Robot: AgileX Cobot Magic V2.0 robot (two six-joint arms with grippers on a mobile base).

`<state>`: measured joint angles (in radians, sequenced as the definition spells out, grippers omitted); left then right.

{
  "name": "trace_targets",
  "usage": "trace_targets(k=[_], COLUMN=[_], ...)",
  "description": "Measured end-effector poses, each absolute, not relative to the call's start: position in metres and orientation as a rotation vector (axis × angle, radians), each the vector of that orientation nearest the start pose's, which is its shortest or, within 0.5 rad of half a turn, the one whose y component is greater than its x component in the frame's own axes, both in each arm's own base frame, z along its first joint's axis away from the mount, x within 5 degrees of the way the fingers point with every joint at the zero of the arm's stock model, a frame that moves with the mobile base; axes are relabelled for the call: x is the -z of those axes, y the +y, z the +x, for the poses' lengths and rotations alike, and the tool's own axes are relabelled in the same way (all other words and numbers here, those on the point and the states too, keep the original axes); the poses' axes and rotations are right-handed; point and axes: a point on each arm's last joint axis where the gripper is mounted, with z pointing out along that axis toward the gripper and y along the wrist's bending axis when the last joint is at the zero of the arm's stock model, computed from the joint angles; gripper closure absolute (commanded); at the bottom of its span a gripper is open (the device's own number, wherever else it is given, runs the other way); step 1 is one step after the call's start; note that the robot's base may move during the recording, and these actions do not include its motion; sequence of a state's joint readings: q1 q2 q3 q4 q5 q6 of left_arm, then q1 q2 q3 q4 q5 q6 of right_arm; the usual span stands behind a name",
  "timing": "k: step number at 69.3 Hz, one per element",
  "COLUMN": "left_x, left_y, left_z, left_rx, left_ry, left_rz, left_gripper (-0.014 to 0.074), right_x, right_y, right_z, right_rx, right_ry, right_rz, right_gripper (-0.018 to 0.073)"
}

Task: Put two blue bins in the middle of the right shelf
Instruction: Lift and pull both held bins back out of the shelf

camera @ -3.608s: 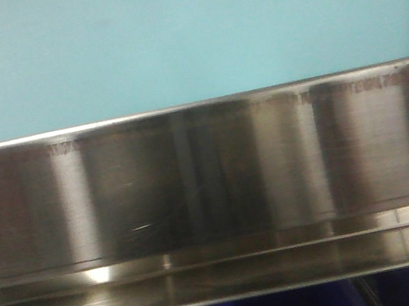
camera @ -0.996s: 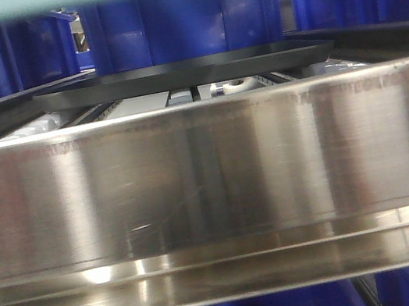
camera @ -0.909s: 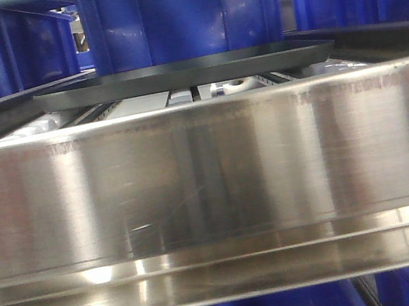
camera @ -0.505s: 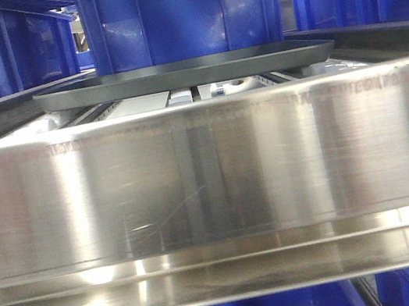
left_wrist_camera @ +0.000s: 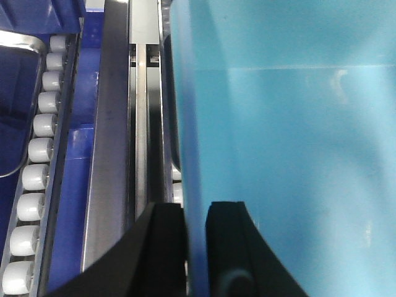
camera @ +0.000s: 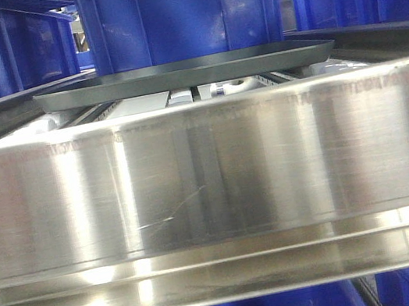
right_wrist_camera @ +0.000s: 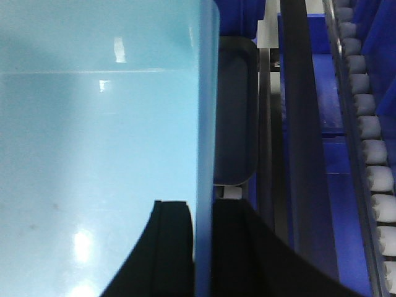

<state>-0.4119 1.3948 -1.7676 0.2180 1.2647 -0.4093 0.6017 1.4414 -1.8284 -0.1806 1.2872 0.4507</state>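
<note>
Stainless rail point(camera: 209, 176) fills the front view, a dark tray point(camera: 183, 73) behind it. Only the wrist views show the pale blue bin point(left_wrist_camera: 291, 154), edges cut off, over that tray; left gripper point(left_wrist_camera: 197, 213) and right gripper point(right_wrist_camera: 203, 210) each pinch a wall.

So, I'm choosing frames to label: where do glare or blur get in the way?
Front view: broad glare bands streak the steel rail; the tray behind is fairly sharp. Left wrist: the black fingers are close and soft-edged. Right wrist: small bright spots on the bin, otherwise evenly lit.
</note>
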Motion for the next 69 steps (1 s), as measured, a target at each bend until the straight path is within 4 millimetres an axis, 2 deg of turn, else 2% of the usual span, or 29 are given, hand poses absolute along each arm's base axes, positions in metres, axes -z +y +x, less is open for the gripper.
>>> trace_targets(k=[32,69], left_x=[-0.483,-0.493], left_y=[-0.088,-0.09], left_z=[0.258,0.265], left_rx=[0.122,0.147], left_ry=[2.238,2.103], left_rz=[-0.009,0.011], left_gripper=[0.0707,0.0707], right_x=[-0.488,-0.493], right_y=[0.147,0.146], right_z=[0.246,0.25], right_rx=[-0.312,-0.305], right_ry=[2.215,2.148], right_rz=[-0.168,-0.168], right_gripper=[0.0721,0.0721])
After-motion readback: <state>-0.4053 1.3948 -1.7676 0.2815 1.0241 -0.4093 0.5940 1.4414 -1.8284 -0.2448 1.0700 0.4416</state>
